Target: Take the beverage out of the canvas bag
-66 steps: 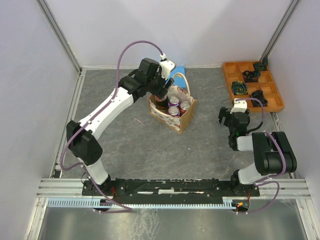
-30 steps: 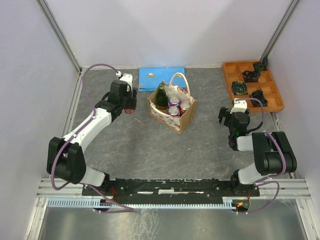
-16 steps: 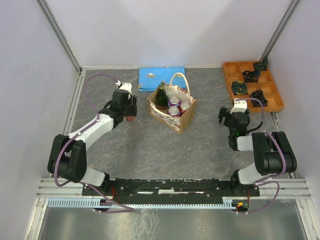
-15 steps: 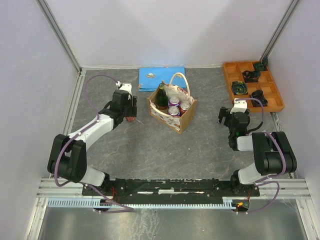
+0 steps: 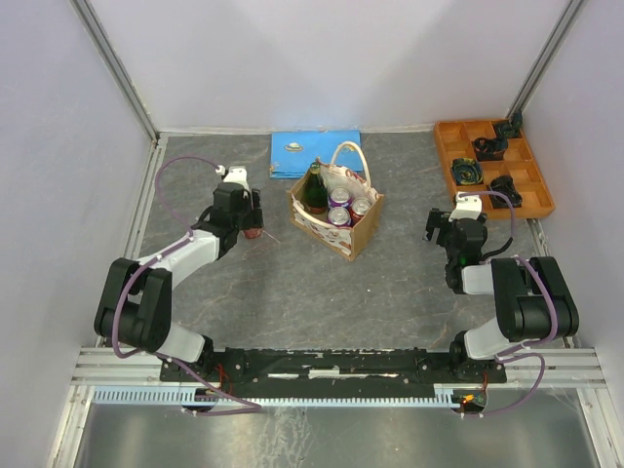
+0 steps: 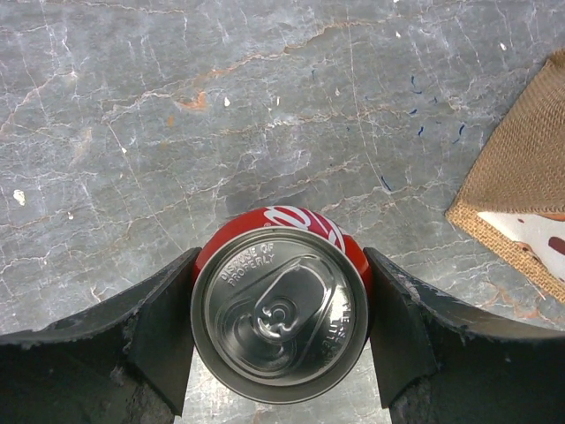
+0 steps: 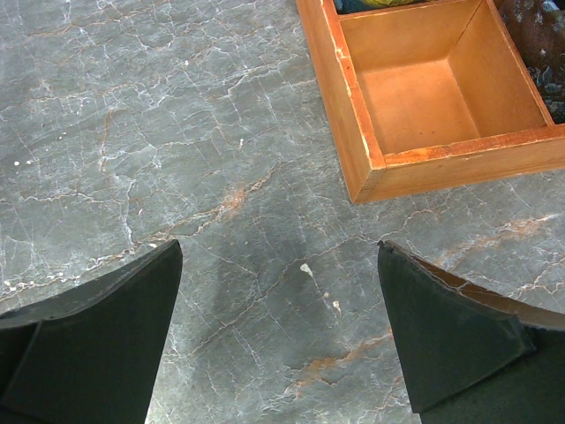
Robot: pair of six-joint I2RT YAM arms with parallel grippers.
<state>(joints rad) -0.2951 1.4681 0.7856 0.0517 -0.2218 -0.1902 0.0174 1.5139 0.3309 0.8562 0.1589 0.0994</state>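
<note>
The canvas bag (image 5: 336, 216) stands mid-table with a dark bottle (image 5: 314, 189) and purple cans (image 5: 341, 207) inside; its corner shows in the left wrist view (image 6: 521, 208). My left gripper (image 5: 252, 230) is left of the bag, low over the table, shut on a red beverage can (image 6: 279, 311) held upright with its silver top towards the camera; the can also shows in the top view (image 5: 253, 232). My right gripper (image 5: 441, 229) is open and empty to the right of the bag, its fingers (image 7: 97, 344) spread over bare table.
An orange compartment tray (image 5: 492, 166) with dark items sits at the back right; its corner shows in the right wrist view (image 7: 424, 97). A flat blue rectangle (image 5: 312, 154) lies behind the bag. A thin pale straw (image 5: 270, 235) lies next to the left gripper.
My left arm lifted the red can away from the bag, swung left and lowered it towards the table. The right arm has not moved.
</note>
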